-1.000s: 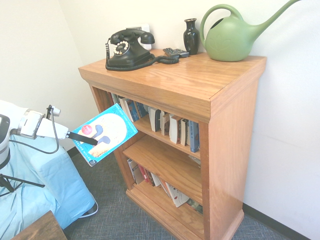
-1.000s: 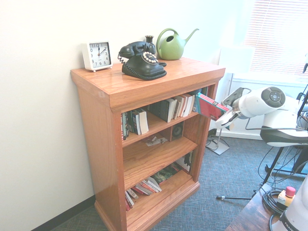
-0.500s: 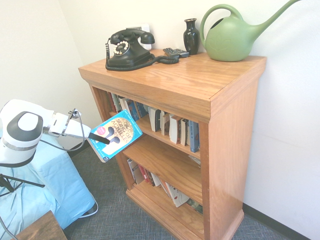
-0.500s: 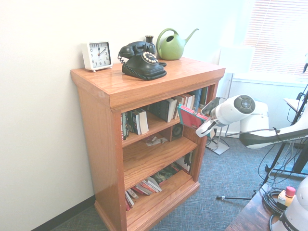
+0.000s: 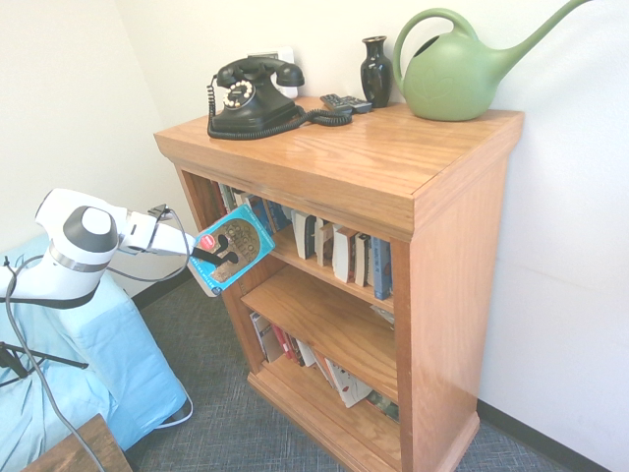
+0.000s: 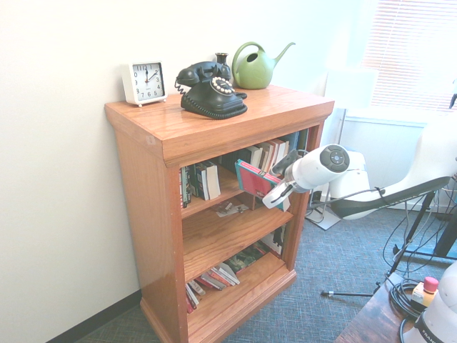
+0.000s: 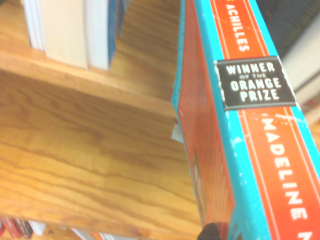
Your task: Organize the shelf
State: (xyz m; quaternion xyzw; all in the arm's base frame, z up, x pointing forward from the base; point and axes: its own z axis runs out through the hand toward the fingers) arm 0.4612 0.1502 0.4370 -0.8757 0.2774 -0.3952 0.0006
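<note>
The pincer (image 5: pixel 228 258) is closed on a blue book (image 5: pixel 257 236). In the first outside view, the book sticks out from the pincer toward 2 o'clock. Its long way runs from about 5 to 11, so it leans. There is just one arm, so this arm must do the job.

The book is in front of the shelf (image 5: pixel 344 162), near the top open row. In the second outside view, a gap between the row's books lies at about 9 o'clock from it. I think the book must stand up straighter and turn before it slides in, or it may bump its neighbors.

On top are a black phone (image 5: pixel 257 110), a dark vase (image 5: pixel 375 75) and a green watering can (image 5: pixel 452 81). Past the shelf is a window with blinds (image 6: pixel 410 53).
</note>
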